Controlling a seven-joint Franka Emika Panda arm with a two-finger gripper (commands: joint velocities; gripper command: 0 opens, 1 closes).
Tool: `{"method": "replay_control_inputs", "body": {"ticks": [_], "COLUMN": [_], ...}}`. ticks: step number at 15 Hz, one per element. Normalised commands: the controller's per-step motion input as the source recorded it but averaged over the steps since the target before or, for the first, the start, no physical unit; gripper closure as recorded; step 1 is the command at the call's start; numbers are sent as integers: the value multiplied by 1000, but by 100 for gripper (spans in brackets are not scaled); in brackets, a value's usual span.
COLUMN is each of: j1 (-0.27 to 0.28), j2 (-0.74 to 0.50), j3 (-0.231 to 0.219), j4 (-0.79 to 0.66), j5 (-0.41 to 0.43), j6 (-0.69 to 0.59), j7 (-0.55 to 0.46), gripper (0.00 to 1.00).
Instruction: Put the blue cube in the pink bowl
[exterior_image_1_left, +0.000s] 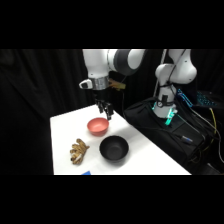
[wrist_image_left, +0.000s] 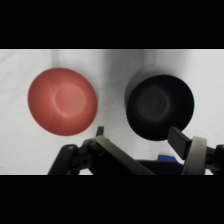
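The pink bowl (exterior_image_1_left: 97, 126) sits at the back of the white table and shows empty in the wrist view (wrist_image_left: 62, 101). My gripper (exterior_image_1_left: 105, 113) hangs well above the bowl's far right rim, open, with nothing between its fingers. In the wrist view the gripper (wrist_image_left: 137, 134) rises from the bottom edge, its fingers spread. The blue cube (exterior_image_1_left: 86, 173) shows only as a small blue sliver at the table's front edge, well apart from the gripper. In the wrist view a bit of the blue cube (wrist_image_left: 167, 157) peeks out behind the linkage.
A glossy black bowl (exterior_image_1_left: 114, 149) stands in front of the pink bowl, also seen as the black bowl (wrist_image_left: 160, 106) in the wrist view. A tan knobbly object (exterior_image_1_left: 78, 151) lies to its left. Dark gear and cables (exterior_image_1_left: 170, 132) crowd the table's right side.
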Motion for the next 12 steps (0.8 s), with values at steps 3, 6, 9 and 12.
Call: {"method": "replay_control_inputs", "body": {"ticks": [3, 6, 9, 12], "j1": [24, 84, 110, 112], "j2": [-9, 110, 318, 494], "j3": [52, 84, 66, 33], "j4": [56, 241, 427, 570], "j5": [10, 34, -47, -97], "j6": [-6, -45, -37, -4], "j7": [126, 252, 319, 307], "gripper": [0, 0, 0, 0]}}
